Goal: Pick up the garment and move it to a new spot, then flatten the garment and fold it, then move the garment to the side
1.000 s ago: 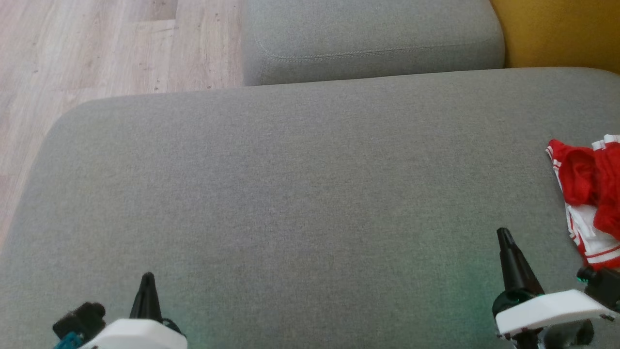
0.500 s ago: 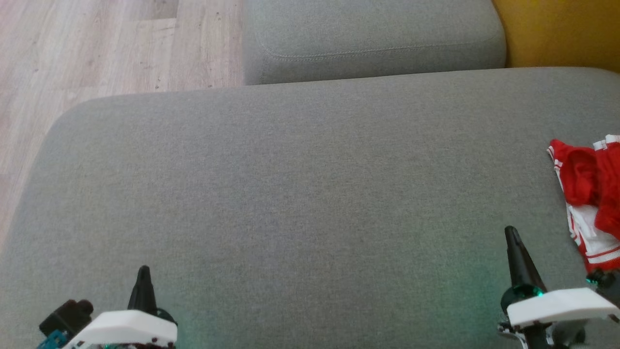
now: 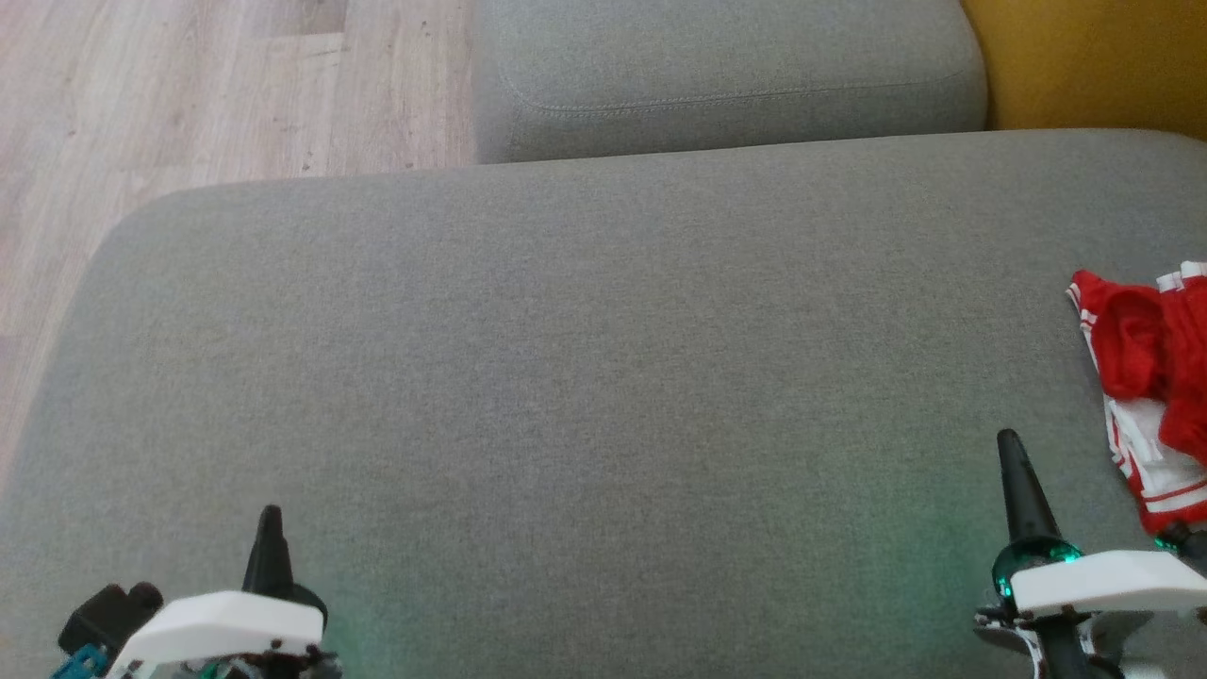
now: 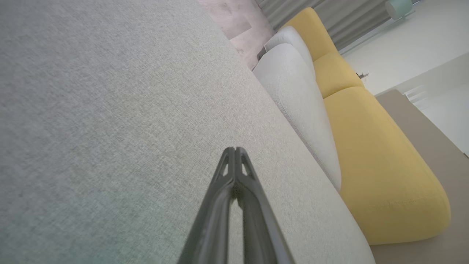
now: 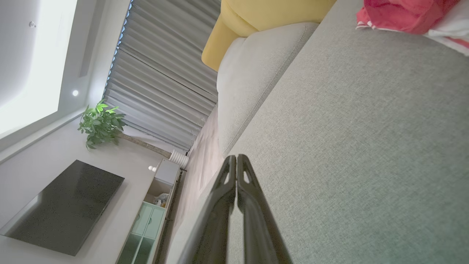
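Garment [image 3: 1146, 368] crumpled toward right side of sofa seat [image 3: 603, 377], near right pincer [image 3: 1010, 441], tips together and empty like left pincer [image 3: 271, 514]; if approached unopened, likely shoved aside, not grasped.

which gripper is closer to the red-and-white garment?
The right gripper: the garment lies crumpled just to its right. The left gripper sits far across the grey cushion.
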